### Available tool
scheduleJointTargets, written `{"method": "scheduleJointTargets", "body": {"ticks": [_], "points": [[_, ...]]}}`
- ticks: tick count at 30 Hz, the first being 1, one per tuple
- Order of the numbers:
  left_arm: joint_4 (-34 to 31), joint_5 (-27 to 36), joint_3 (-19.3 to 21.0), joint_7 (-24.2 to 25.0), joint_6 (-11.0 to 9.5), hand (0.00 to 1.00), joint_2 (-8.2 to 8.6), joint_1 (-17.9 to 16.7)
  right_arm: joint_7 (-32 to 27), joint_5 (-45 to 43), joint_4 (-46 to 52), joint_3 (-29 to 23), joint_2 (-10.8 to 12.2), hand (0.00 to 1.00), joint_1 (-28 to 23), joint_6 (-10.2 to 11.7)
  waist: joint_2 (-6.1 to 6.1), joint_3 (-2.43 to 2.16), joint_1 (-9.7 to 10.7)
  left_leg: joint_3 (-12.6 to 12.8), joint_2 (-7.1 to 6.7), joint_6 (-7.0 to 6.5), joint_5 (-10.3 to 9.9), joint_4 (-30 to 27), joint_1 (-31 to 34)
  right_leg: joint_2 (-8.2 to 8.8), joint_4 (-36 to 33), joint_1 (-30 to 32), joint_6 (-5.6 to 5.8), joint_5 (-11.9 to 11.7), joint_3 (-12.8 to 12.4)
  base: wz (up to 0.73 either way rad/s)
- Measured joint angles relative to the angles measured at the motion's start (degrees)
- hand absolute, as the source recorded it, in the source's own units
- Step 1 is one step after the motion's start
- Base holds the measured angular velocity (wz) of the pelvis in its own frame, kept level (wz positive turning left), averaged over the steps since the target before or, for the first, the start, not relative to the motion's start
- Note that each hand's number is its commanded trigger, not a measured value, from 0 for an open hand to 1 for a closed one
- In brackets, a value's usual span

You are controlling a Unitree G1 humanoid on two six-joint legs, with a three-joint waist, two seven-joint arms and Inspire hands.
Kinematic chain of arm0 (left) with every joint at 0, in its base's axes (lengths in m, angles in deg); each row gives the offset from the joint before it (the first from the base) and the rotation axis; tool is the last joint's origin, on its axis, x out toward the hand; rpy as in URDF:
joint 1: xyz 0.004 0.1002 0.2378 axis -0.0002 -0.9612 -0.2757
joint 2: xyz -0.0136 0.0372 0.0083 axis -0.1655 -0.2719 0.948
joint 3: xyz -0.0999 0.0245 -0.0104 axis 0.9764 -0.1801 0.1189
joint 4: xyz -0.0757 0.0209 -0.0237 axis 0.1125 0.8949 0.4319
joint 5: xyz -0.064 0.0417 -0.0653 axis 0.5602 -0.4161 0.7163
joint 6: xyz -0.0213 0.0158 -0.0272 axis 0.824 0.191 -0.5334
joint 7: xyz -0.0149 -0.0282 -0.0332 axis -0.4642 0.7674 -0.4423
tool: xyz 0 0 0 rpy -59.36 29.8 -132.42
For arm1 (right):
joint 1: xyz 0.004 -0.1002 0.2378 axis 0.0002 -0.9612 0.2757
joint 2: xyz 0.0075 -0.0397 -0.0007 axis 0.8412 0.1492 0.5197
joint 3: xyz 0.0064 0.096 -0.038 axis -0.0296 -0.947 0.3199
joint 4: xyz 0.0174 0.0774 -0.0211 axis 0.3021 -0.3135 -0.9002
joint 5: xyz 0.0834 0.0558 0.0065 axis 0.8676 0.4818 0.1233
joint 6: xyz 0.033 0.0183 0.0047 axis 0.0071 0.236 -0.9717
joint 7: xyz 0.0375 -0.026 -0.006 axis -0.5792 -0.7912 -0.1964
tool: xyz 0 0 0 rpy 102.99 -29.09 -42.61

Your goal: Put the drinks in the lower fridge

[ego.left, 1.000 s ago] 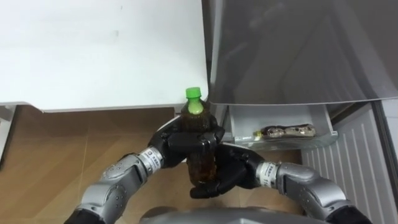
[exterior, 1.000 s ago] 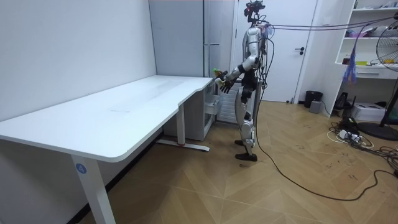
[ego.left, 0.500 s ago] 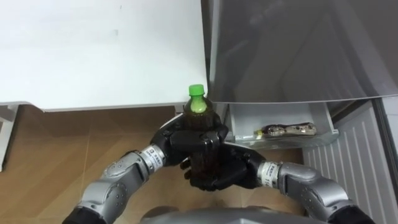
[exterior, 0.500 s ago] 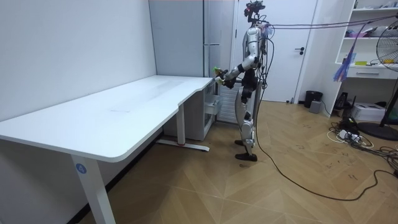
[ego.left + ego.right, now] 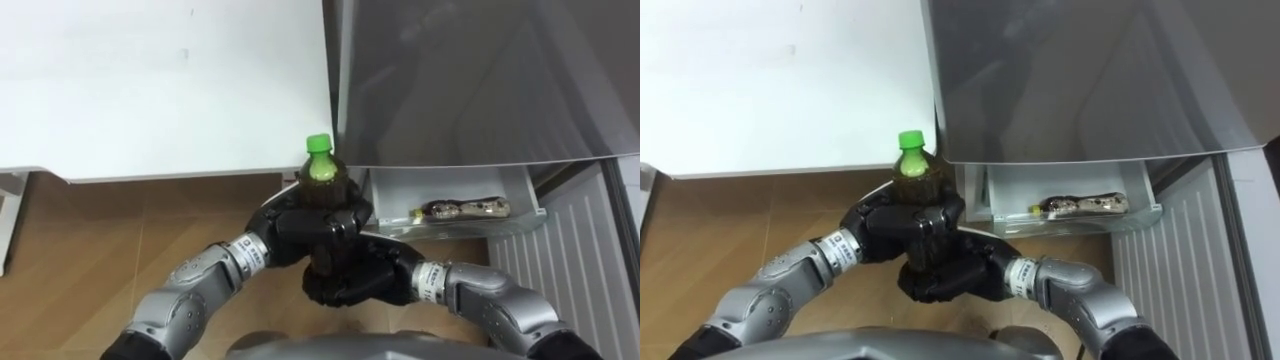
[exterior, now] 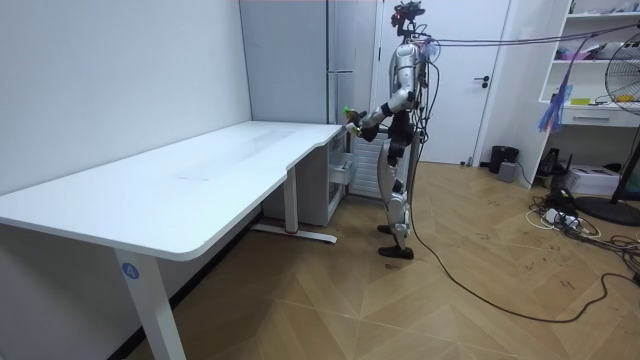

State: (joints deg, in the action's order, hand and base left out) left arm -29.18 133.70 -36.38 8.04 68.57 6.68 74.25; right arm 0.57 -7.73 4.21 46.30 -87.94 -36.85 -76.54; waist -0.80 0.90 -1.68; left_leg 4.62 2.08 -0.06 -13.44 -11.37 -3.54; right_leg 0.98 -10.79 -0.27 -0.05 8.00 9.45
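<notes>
A dark drink bottle (image 5: 322, 183) with a green cap stands upright in front of my chest, held in both hands. My left hand (image 5: 300, 228) is curled round its upper body. My right hand (image 5: 350, 285) wraps its lower part from below, so the base is hidden. Just to the right, the fridge's lower drawer (image 5: 390, 195) is pulled open under the grey fridge door (image 5: 480, 80). A second brown bottle (image 5: 460, 210) lies on its side in it. In the room view I stand at the end of the table, facing the fridge (image 6: 345, 60).
The white table (image 5: 160, 80) fills the upper left, its edge close to the bottle's cap. A ribbed white panel (image 5: 580, 260) stands right of the drawer. Wood floor (image 5: 120, 230) lies below. Cables (image 6: 560, 215) trail across the floor behind me.
My right hand, open under the bottle a second ago, has curled round its lower part. The bottle has shifted slightly right and up toward the drawer.
</notes>
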Motion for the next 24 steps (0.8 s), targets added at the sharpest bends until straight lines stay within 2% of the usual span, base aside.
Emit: {"method": "scheduleJointTargets", "body": {"ticks": [8, 13, 15, 20, 24], "points": [[-0.1, -0.2, 0.1, 0.0, 0.0, 0.00, -0.03, 0.1, -0.1, 0.0, 0.0, 0.4, -0.1, 1.00, 0.0, 0.0, 0.26, -0.09, -0.1, 0.2, -0.03, 0.00, 0.0, -0.3, -0.1, 0.01, -0.1, 0.0, 0.00, 0.0, 0.0, 0.00], [-0.7, -0.2, 0.6, -0.7, 0.1, 0.00, 0.01, 0.0, -0.9, 0.0, 0.0, 0.2, 0.5, 1.00, 0.1, 0.1, 0.97, -0.15, -0.2, 1.0, 0.11, 0.01, 0.0, -0.3, -0.2, -0.05, -0.1, 0.2, -0.01, 0.0, -0.1, -0.03], [-1.5, -0.3, 1.0, -1.5, 0.1, 0.00, 0.11, 0.0, -1.2, 0.4, -0.2, 0.1, 0.9, 1.00, 0.1, 0.4, 1.31, -0.36, -0.4, 1.4, 0.18, 0.01, 0.0, -0.3, -0.3, -0.05, -0.1, 0.1, -0.02, 0.0, -0.1, 0.00], [-6.3, -1.6, 3.2, -2.8, 0.1, 0.00, -0.21, -1.2, -1.0, 0.6, -0.2, -1.0, 1.7, 1.00, 0.1, 2.9, 1.30, -0.31, -0.4, 1.4, 0.28, 0.01, 0.0, -0.3, -0.6, -0.11, -0.1, -0.2, -0.07, -0.1, 0.0, 0.00], [-9.4, -3.6, 4.9, -3.6, 0.1, 0.00, -0.55, -1.5, -0.7, 0.4, -0.3, -2.1, 2.5, 1.00, 0.1, 4.4, 0.66, 0.14, -0.4, 1.4, 0.29, 0.01, 0.0, 0.1, -1.2, -0.08, -0.1, -0.9, -0.06, -0.1, 0.1, 0.00]]}}
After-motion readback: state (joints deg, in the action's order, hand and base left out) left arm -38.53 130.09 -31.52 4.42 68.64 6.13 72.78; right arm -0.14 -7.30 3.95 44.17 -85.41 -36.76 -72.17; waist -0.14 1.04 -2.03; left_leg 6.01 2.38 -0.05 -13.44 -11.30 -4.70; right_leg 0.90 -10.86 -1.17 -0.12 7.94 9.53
